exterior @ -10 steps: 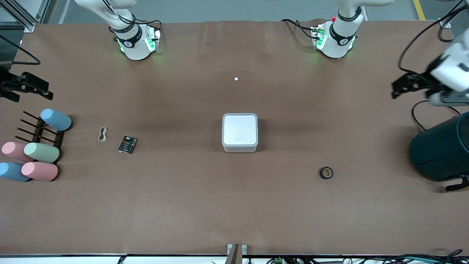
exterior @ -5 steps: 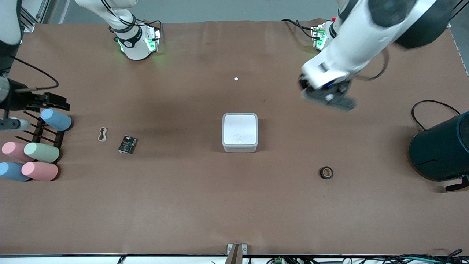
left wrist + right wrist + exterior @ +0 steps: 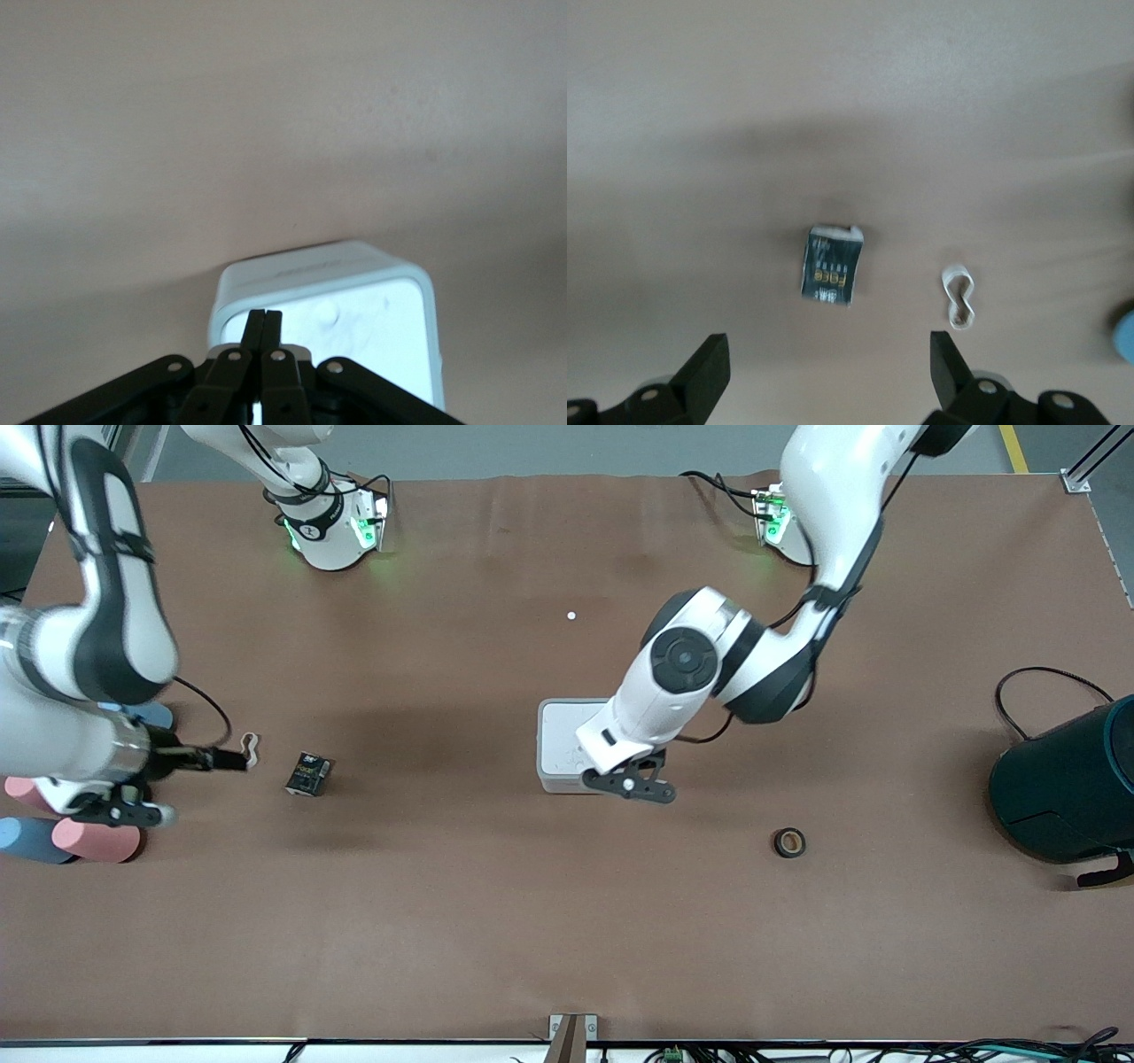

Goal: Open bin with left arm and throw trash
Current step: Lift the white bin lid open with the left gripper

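The white bin [image 3: 560, 737] stands mid-table with its lid down. My left gripper [image 3: 631, 786] is shut and empty, over the bin's edge nearest the front camera. In the left wrist view its closed tips [image 3: 264, 319] overlap the bin's rim [image 3: 354, 274]. My right gripper [image 3: 182, 779] is open and empty above the table, beside the beige rubber band [image 3: 251, 746] and the black snack packet [image 3: 308, 773]. The right wrist view shows the packet [image 3: 831, 266] and the band [image 3: 959, 297] ahead of the open gripper [image 3: 828, 376]. The black tape roll [image 3: 788, 842] lies toward the left arm's end.
A big dark teal cylinder [image 3: 1067, 788] stands at the left arm's end of the table with a black cable beside it. Pastel cups [image 3: 93, 840] lie by a rack at the right arm's end, partly hidden by the right arm. A small white dot [image 3: 571, 615] lies between the bases.
The left arm swung in from the left arm's end of the table and came down at the bin. The right arm moved from the cup rack toward the rubber band and packet.
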